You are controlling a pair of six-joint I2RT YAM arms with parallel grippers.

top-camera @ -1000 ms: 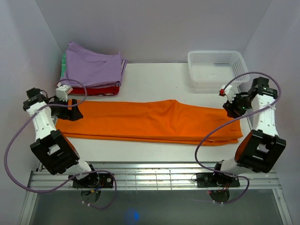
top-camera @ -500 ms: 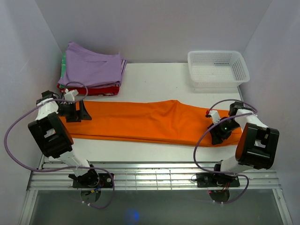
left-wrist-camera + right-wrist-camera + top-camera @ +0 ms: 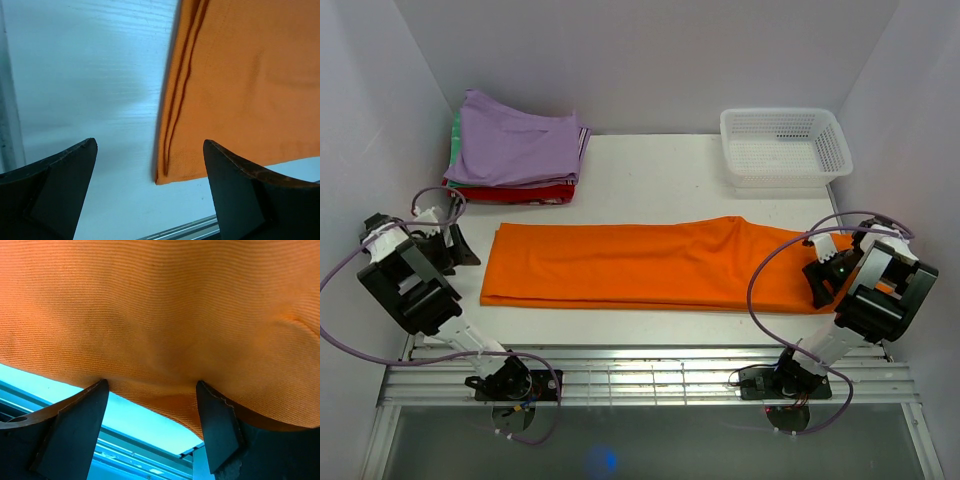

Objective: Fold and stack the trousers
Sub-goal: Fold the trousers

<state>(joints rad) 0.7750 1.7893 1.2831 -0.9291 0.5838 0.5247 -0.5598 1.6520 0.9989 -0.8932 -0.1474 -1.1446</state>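
On the bench (image 3: 650, 170), the orange trousers (image 3: 640, 265) laid flat as one long band from left to right, near the front edge, with a straight, squared left end and a slight hump along the far edge toward the right. Left fingers (image 3: 455, 247) spread wide, low over bare bench just off the left end of the cloth, gripping nothing; in the left wrist view, only the near left corner of the trousers in the gap, layered edges and a seam line running up along that end. Right fingers (image 3: 817, 277) at the right end of the trousers, also spread apart and not pinching; in the right wrist view, orange cloth filling the upper frame, its lower edge meeting both tips, a strip of pale bench below. Whether that cloth rests on the tips or merely lies behind them: cannot tell. At the far left corner, a stack of folded garments (image 3: 515, 150), lilac on top, red and green beneath, only a narrow gap behind the trousers. At the far right, a white mesh basket (image 3: 820, 125).
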